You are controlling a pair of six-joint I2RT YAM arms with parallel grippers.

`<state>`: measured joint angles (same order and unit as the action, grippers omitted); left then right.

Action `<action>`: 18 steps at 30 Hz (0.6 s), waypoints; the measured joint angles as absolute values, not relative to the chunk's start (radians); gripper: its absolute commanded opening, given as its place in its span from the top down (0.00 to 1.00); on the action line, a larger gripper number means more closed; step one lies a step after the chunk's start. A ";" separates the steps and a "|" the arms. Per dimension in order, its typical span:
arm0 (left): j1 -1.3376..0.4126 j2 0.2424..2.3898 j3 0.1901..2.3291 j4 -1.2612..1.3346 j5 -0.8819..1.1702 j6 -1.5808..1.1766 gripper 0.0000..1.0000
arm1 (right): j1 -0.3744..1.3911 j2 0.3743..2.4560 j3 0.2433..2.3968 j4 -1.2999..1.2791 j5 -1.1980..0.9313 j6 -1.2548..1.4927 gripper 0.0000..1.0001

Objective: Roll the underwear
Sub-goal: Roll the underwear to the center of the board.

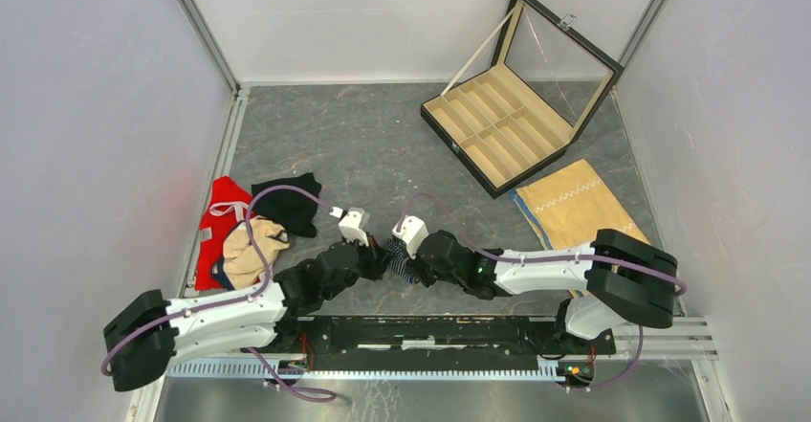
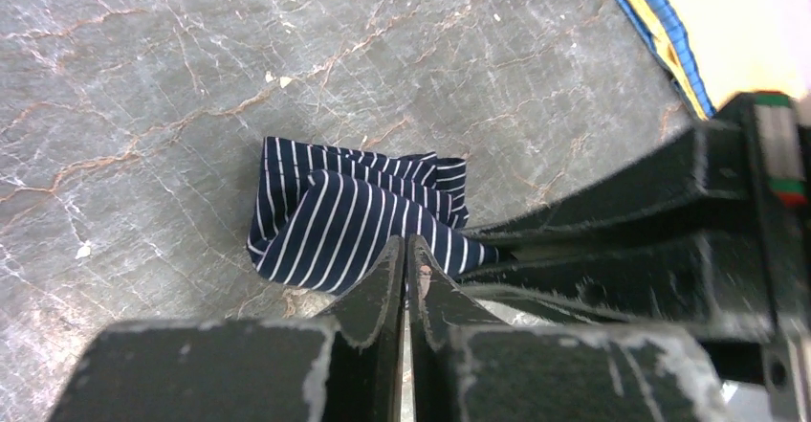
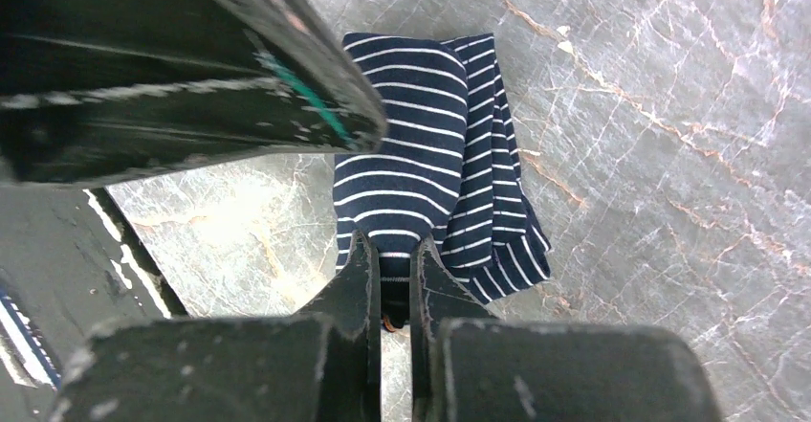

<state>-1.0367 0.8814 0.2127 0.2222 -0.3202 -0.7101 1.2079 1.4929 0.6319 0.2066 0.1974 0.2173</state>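
The navy underwear with thin pale stripes [image 1: 401, 263] lies bunched on the grey table between my two grippers. In the left wrist view the underwear [image 2: 335, 213] has folds that run behind the tips of my left gripper [image 2: 407, 244], which is shut on nothing. In the right wrist view the underwear [image 3: 411, 144] has an edge between the jaws of my right gripper [image 3: 395, 247], which is shut on it. Seen from above, the left gripper [image 1: 383, 257] and right gripper [image 1: 409, 261] almost touch. A plain black underwear [image 1: 287, 204] lies in a pile at the left.
A red garment [image 1: 220, 216] and a beige one [image 1: 251, 252] lie beside the black underwear. An open black box with tan compartments [image 1: 502, 125] stands at the back right. A tan cloth with white zigzag stitching [image 1: 574, 207] lies in front of it, near the right arm.
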 measured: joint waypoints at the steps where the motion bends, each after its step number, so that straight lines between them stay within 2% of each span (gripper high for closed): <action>1: -1.037 0.861 0.213 0.208 -0.323 -0.710 0.90 | 1.196 1.489 0.624 0.217 0.182 0.232 1.00; 7: -1.037 0.812 0.213 0.173 -0.312 -0.710 0.92 | 1.118 1.473 0.571 0.292 0.068 0.327 1.00; 18: -1.037 0.934 0.213 0.212 -0.293 -0.710 0.92 | 1.023 1.471 0.508 0.389 -0.079 0.449 0.99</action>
